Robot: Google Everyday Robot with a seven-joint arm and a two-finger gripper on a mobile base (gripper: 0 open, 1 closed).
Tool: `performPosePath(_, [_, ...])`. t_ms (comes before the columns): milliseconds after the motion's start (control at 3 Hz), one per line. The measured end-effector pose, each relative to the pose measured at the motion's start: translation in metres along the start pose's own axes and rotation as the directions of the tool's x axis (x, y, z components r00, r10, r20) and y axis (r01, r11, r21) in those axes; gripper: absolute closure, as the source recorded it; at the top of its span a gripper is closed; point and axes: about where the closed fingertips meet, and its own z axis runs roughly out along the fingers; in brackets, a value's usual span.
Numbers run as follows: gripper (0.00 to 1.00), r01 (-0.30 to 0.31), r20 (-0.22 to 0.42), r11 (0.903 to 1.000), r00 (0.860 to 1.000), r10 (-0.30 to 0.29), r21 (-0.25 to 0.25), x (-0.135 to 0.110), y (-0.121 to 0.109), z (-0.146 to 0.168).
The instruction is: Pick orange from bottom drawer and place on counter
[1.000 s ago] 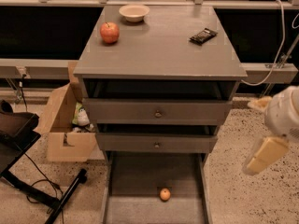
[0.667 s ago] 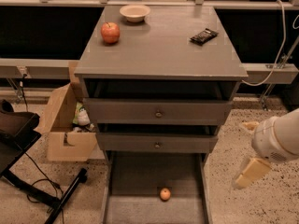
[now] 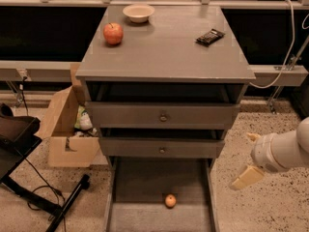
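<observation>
Single view, high, in front of cabinet (image 3: 164, 116), facing it, tilted down. Mid range: whole counter (image 3: 164, 52) in frame, open bottom drawer (image 3: 145, 180) cut by lower edge. Gripper (image 3: 247, 159) enters at right edge, low, right of cabinet, fingers apart.

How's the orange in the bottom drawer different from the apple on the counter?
The orange is smaller than the apple. The orange is orange-coloured, the apple red. The orange lies in the open bottom drawer, the apple on the counter. Both are round fruit. The gripper hangs open beside the drawer.
</observation>
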Motion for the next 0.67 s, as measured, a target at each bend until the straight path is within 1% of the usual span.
performPosePath(333, [0.00, 0.004, -0.001, 1.0000, 1.000, -0.004, 0.004, -0.002, 0.000, -0.003])
performPosePath(667, [0.00, 0.020, -0.003, 0.9996, 1.000, -0.020, 0.018, -0.006, -0.011, 0.026])
